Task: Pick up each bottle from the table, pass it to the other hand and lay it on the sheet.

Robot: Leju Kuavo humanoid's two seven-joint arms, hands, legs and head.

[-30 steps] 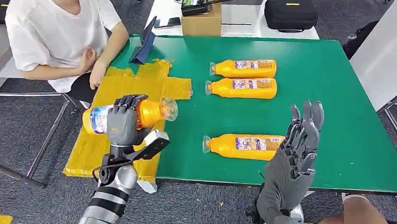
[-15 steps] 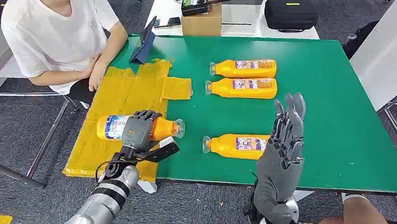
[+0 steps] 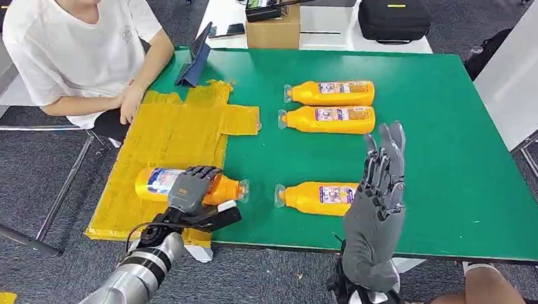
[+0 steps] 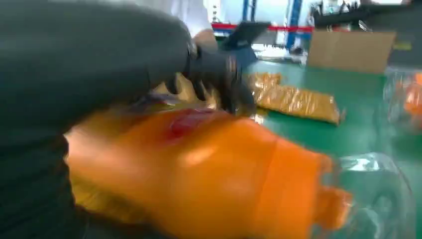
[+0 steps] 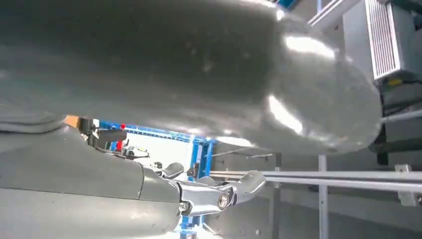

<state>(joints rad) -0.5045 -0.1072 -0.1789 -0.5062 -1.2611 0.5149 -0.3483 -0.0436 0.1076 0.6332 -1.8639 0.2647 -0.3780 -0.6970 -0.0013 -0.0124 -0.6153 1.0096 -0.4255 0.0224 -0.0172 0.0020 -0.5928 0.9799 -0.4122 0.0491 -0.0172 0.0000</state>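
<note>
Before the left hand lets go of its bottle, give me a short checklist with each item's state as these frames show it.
1. Left hand grips the bottle: ok.
2. Bottle lies on its side over the yellow sheet: ok for the body; its cap end reaches past the sheet's edge onto the green table: not ok.
3. Bottle's weight resting on the sheet: cannot tell.
4. Right hand open, raised and apart from the held bottle: ok.
5. Person's hand near the sheet's far corner, away from the bottle: ok.
6. Three bottles remain on the table, nearest one beside the right hand: ok.
</note>
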